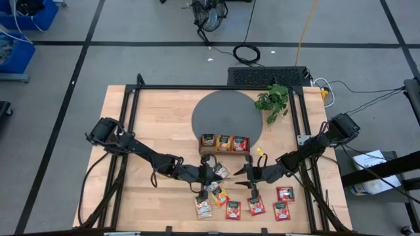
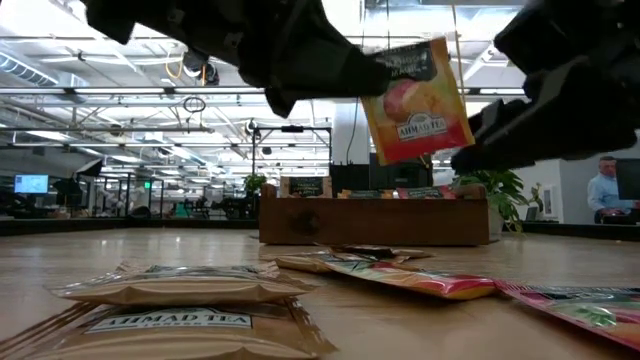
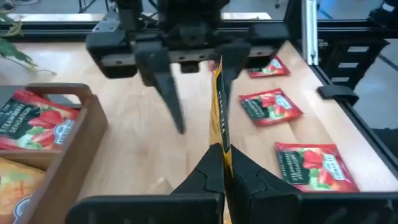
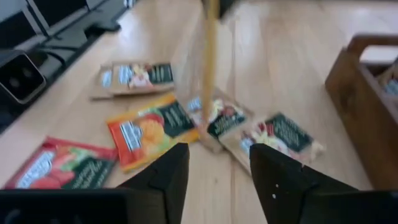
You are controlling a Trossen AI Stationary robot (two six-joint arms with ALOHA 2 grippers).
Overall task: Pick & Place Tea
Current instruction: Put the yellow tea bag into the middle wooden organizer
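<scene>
An orange tea sachet (image 2: 414, 100) is gripped edgewise in the closed left hand (image 3: 219, 163) and held upright above the counter (image 1: 157, 131), near the wooden tray (image 1: 224, 144). The right hand (image 4: 214, 168) is held open just opposite it. Other sachets (image 1: 256, 206) are lying flat below.

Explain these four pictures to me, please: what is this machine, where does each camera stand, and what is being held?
Two dark robot arms work at a light wooden table. One picture looks straight down from above, one looks level across the tabletop, and two come from cameras on the arms' wrists. The left gripper is shut on an orange-yellow square tea sachet, held up in the air. The right gripper is open and faces it. Other loose flat sachets lie on the table, and a brown wooden tray holds three more.
</scene>
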